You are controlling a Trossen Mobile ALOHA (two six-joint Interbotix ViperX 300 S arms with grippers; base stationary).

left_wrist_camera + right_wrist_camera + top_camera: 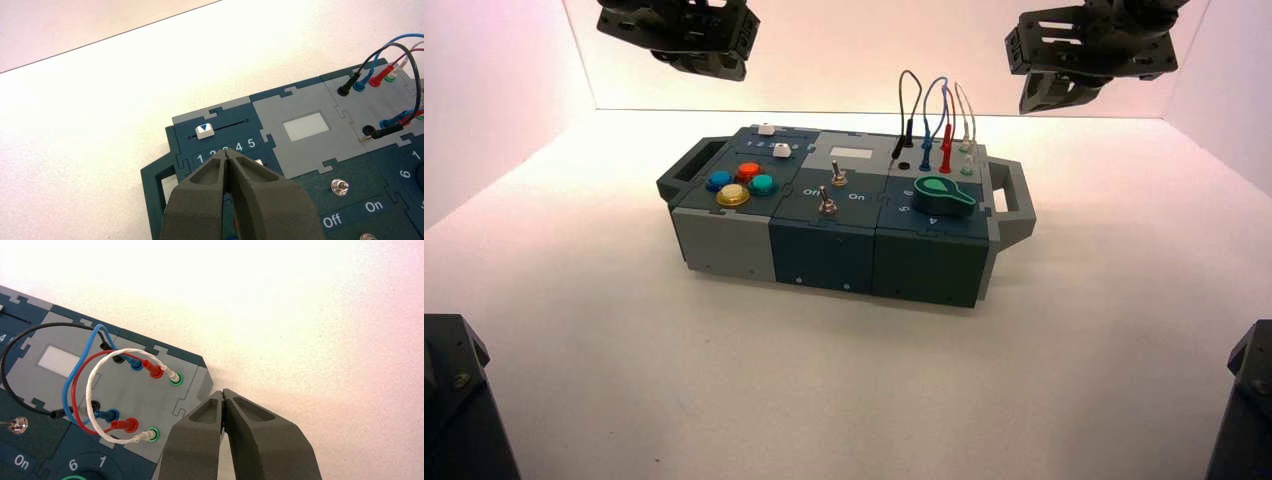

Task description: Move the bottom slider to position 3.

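The bottom slider (781, 150) is a small white knob on the box's far left panel. In the left wrist view only its corner (258, 162) shows, beside my right finger and just below the numeral 5. The numerals 1 to 5 run along the dark panel. Position 3 (225, 149) is mostly covered by my fingertips. My left gripper (227, 155) is shut and empty, held above the numeral row. The left arm (679, 30) hangs over the box's far left. My right gripper (223, 393) is shut and empty, off the box's right end.
The twin white knob (205, 130) sits at the left end of its numeral-free track. Coloured push buttons (739, 182), two toggle switches (831, 190), a green knob (944, 192) and looped wires (929, 115) fill the box top. The right arm (1089, 45) hangs at the far right.
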